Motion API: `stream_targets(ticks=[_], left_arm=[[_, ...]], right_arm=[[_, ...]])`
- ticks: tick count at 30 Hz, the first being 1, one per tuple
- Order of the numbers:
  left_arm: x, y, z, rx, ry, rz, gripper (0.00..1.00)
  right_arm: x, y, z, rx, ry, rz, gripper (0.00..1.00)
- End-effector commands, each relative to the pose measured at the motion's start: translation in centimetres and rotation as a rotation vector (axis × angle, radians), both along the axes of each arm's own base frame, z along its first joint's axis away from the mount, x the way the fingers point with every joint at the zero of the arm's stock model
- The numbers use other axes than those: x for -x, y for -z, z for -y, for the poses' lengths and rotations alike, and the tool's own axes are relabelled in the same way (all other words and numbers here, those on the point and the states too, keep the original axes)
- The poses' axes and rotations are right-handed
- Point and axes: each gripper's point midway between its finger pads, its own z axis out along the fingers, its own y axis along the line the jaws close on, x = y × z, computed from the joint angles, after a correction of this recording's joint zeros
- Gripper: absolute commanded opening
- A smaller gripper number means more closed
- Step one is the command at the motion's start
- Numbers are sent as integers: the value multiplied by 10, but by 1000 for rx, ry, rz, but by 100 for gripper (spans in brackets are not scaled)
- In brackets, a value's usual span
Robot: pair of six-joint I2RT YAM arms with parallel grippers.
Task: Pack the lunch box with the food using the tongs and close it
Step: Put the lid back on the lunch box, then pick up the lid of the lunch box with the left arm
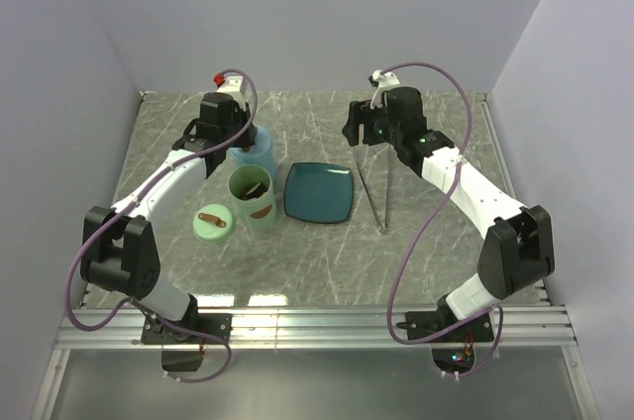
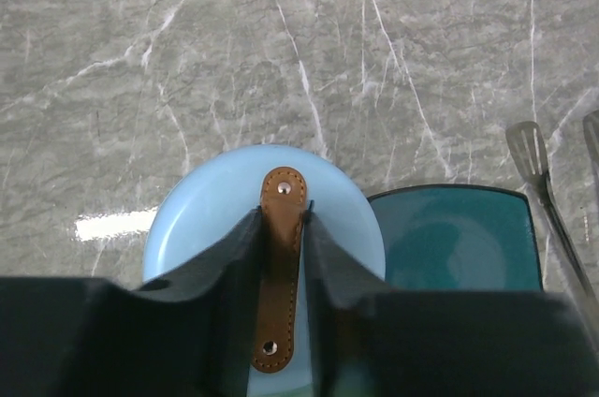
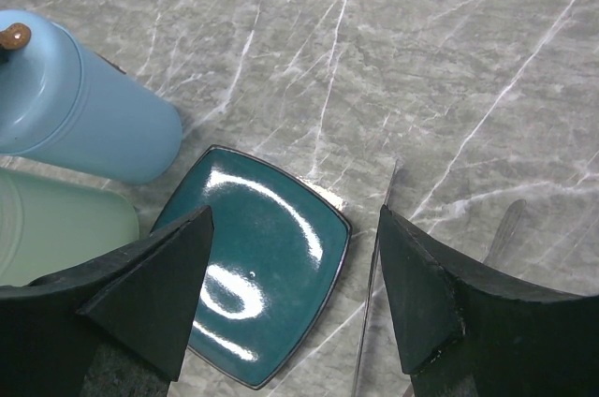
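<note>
The lunch box stands in parts. A blue tub (image 1: 253, 151) carries its lid (image 2: 206, 219), an open green tub (image 1: 252, 194) stands in front of it, and a green lid (image 1: 212, 223) lies to the left. My left gripper (image 2: 284, 214) sits over the blue lid astride its brown strap (image 2: 283, 257). The jaws are narrowly open, and a sliver of lid shows beside the right finger. The silver tongs (image 1: 378, 192) lie on the table right of the teal plate (image 1: 319, 192). Above their far end hangs my right gripper (image 3: 296, 228), open and empty. The food is in the open green tub.
The teal plate (image 3: 262, 275) is bare. Grey walls close in the table on the left, back and right. A metal rail with both arm bases runs along the near edge (image 1: 317, 326).
</note>
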Motion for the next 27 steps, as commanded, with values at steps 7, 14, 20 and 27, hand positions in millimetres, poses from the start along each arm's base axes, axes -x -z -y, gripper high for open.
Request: stream_targets(ticks=[7, 14, 20, 27], left_arm=[[5, -28, 0, 11, 9, 96, 57], [13, -59, -2, 46, 14, 214, 89], [35, -91, -25, 75, -86, 347, 99], [92, -83, -92, 162, -447, 422, 98]], right_arm=[[-5, -8, 2, -1, 5, 37, 78], [-5, -8, 2, 2, 3, 39, 78], [-5, -9, 1, -2, -2, 42, 79], [-11, -10, -6, -11, -28, 50, 78]])
